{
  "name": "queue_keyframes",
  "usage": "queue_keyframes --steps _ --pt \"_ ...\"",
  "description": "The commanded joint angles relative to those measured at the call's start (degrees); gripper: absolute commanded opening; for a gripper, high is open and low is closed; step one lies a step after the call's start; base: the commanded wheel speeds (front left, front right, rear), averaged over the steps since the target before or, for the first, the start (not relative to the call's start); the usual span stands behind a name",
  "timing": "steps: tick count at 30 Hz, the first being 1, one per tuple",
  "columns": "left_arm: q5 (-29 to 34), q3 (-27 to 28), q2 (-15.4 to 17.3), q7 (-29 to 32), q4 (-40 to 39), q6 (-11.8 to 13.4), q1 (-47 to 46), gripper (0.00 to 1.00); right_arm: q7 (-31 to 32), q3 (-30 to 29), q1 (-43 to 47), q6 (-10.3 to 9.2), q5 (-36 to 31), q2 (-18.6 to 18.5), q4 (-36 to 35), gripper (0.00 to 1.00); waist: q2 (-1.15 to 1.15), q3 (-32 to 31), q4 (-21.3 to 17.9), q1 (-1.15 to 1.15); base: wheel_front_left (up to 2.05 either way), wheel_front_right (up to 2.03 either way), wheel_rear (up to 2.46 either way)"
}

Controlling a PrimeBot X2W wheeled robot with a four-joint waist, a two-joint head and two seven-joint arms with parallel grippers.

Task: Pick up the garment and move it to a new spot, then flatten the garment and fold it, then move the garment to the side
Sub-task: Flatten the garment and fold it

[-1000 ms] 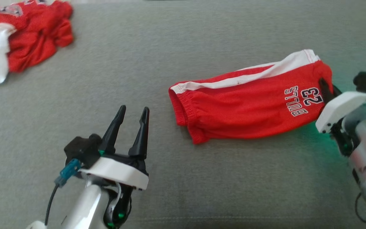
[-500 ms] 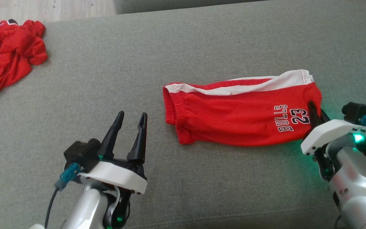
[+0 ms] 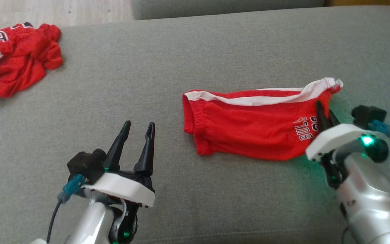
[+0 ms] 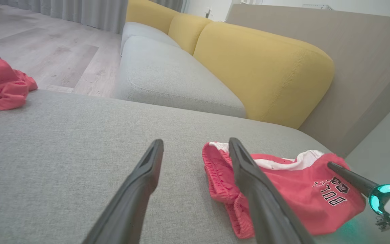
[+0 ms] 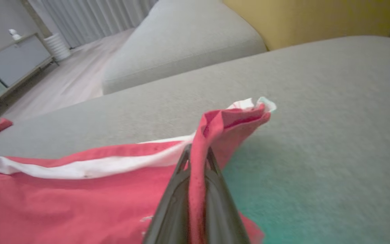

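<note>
The red shorts [image 3: 249,132] lie on the grey sofa cushion [image 3: 181,61], right of centre. Their long axis runs left to right, with the elastic waistband at the left end and the printed leg at the right. The right claw [image 3: 322,115] is at that right end, closed on a fold of the leg cloth and tenting it up off the cushion. The left claw [image 3: 136,135] sits near and to the left of the waistband, apart from it, fingers spread, holding nothing and pointing away from the robot. The waistband end is the free one and the left arm is nearer it, so any second grip there would likely be its job. A crumpled red jersey [image 3: 19,64] lies at the far left, well apart.
</note>
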Motion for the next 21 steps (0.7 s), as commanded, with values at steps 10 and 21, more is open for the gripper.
queue_keyframes --steps 10,21 --pt "-0.13 2.86 -0.36 -0.35 -1.39 -0.28 -0.68 1.0 6.8 8.97 -0.97 0.42 -2.32 6.59 -14.19 0.0 0.0 -1.23 3.35 0.0 0.0 0.0 0.0" --pt "-0.15 3.23 -0.85 -0.35 -1.36 -0.65 -0.75 1.0 11.42 17.46 -0.5 0.42 2.24 7.3 -18.3 0.0 0.0 -0.91 6.3 0.0 0.0 0.0 0.0"
